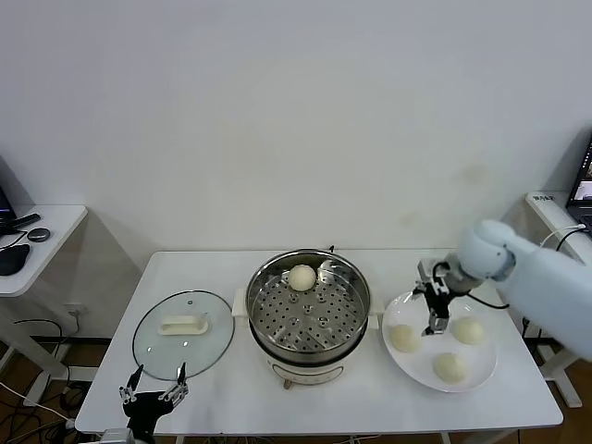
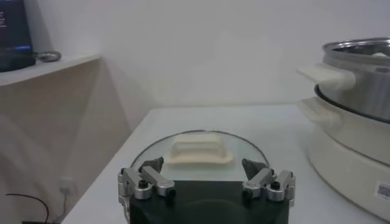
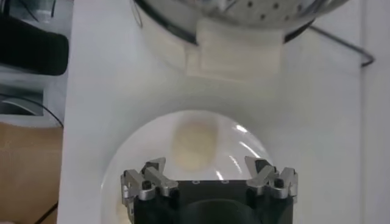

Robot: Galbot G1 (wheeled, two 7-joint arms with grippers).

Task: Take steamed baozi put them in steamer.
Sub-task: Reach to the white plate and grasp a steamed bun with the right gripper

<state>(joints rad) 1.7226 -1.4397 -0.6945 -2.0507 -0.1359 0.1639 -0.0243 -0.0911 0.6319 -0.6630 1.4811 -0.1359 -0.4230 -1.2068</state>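
Note:
The steel steamer [image 1: 308, 319] stands mid-table with one baozi [image 1: 302, 277] on its perforated tray near the far rim. Three more baozi lie on the white plate [image 1: 418, 363] to its right: one nearest the steamer [image 1: 403, 338], one farther right [image 1: 468, 330], one toward the front [image 1: 450, 367]. My right gripper [image 1: 437, 326] hangs open just above the plate, between the first two. In the right wrist view the nearest baozi [image 3: 194, 145] lies ahead of the spread fingers [image 3: 153, 168]. My left gripper [image 1: 154, 396] is open at the table's front left, empty.
A round glass lid [image 1: 182, 333] with a white handle lies flat left of the steamer, right in front of the left gripper [image 2: 203, 169]. The steamer's side handle [image 2: 326, 75] juts out beside it. A side table [image 1: 37, 242] stands at the far left.

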